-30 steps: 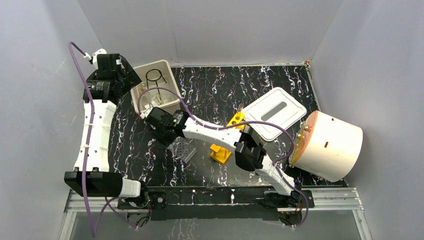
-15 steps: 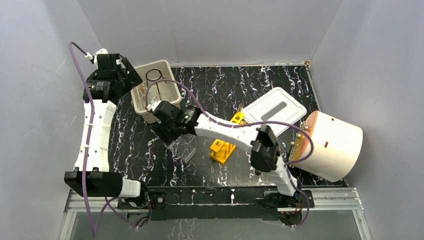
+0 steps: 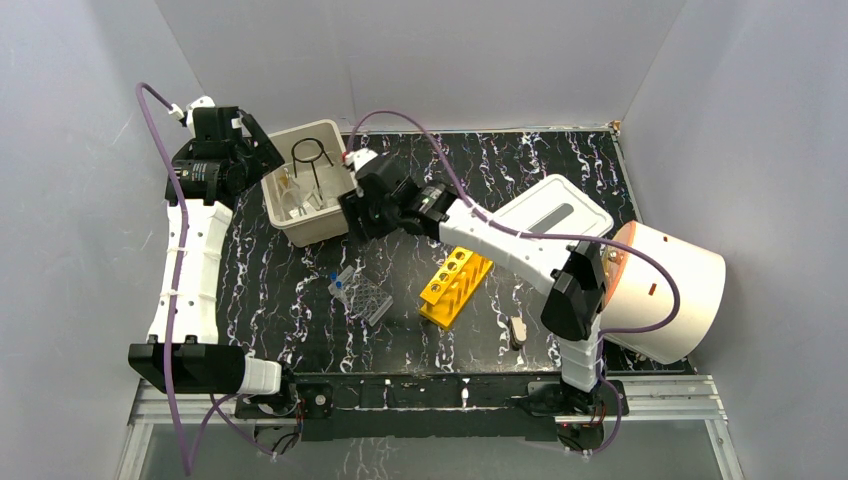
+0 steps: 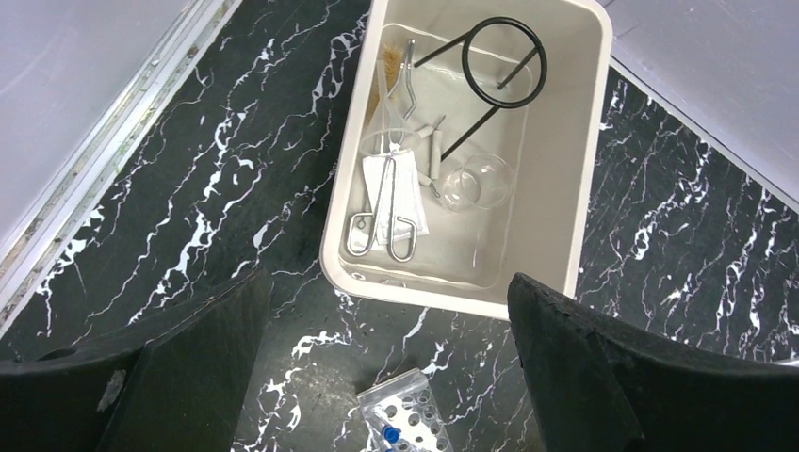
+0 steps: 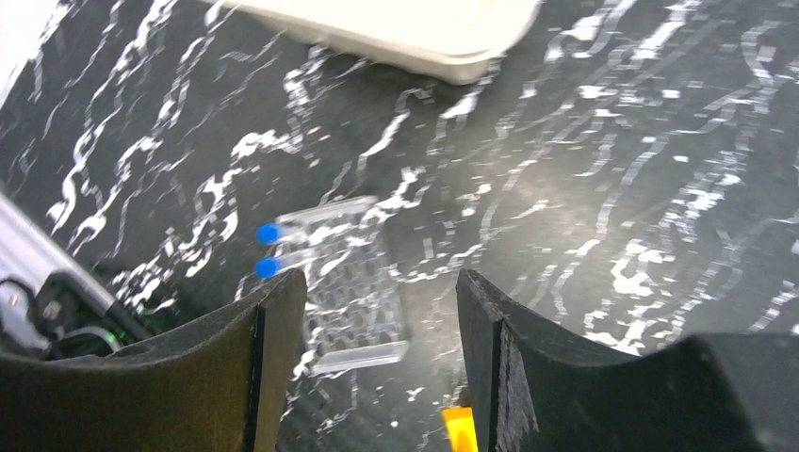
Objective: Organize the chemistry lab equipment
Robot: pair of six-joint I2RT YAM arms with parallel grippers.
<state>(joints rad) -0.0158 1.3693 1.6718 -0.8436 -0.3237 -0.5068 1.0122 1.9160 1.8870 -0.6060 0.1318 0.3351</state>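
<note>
Top external view shows the change: a second ago the white right arm lay low across the table, its wrist over the near corner of the beige rectangular open bin (image 3: 312, 232); now it has swung up and away, its wrist just beside the bin's right wall; the left arm has not moved from the bin's left side. The sweep uncovers what it was hiding, so I judge one drop finished and the next pick not yet chosen.

The right gripper (image 5: 379, 282) has its jaws spread with nothing between them; the left gripper (image 4: 386, 282) is also spread wide and empty, hovering above the bin.

Outside the bin, to its near right, lies the yellow six-hole tube rack (image 3: 455, 288); its long axis runs from near-left to far-right, holes upward. Closer to the bin's near wall sits the clear ridged plastic tray (image 3: 363, 296); its long axis runs the other diagonal, and two blue-capped tubes (image 5: 269, 250) mark the end pointing toward the bin. Both are still to be stowed.

Inside the bin lie the black wire loop (image 4: 465, 62), ring toward the far wall; a clear glass dish (image 4: 476, 184); thin metal tongs (image 4: 382, 212).
</note>
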